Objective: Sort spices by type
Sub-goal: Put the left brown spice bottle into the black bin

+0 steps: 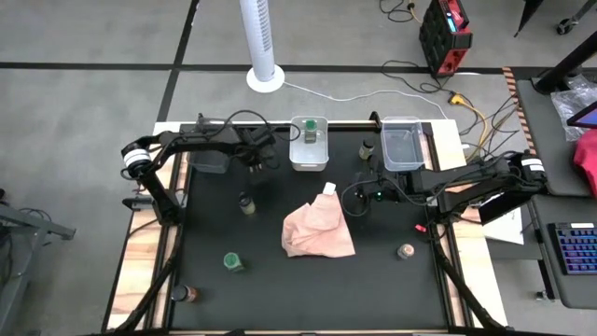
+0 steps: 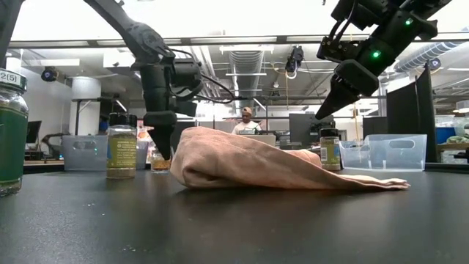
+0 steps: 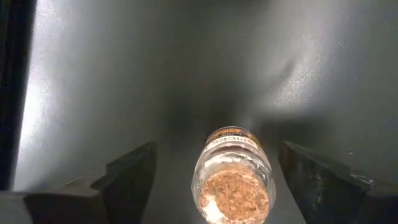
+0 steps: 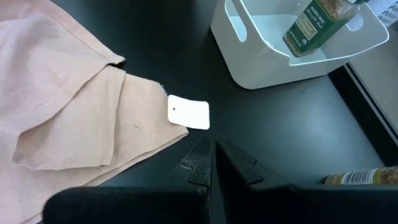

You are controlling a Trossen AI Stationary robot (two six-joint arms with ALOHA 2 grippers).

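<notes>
My left gripper (image 3: pixel 214 180) is open at the table's far left. It points down over a small jar of tan-brown spice (image 3: pixel 233 183), which stands on the table between the fingers without touching them; the jar also shows in the low view (image 2: pixel 157 158). My right gripper (image 4: pixel 211 163) is shut and empty, hanging above the white tag (image 4: pixel 188 112) at the far end of the pink cloth (image 1: pixel 317 231). Other jars stand on the table: a dark-lidded one (image 1: pixel 247 203), a green-lidded one (image 1: pixel 233 262), a brown-lidded one (image 1: pixel 191 294), a tan-pink-lidded one (image 1: pixel 406 251) and one (image 1: pixel 367 147) between the bins.
Three bins stand along the far edge: a dark-looking one (image 1: pixel 210 161) at the left, a white one (image 1: pixel 309 154) in the middle with a green-lidded jar (image 4: pixel 317 18) inside, and a clear one (image 1: pixel 403 149) at the right. A person sits in the room behind the table.
</notes>
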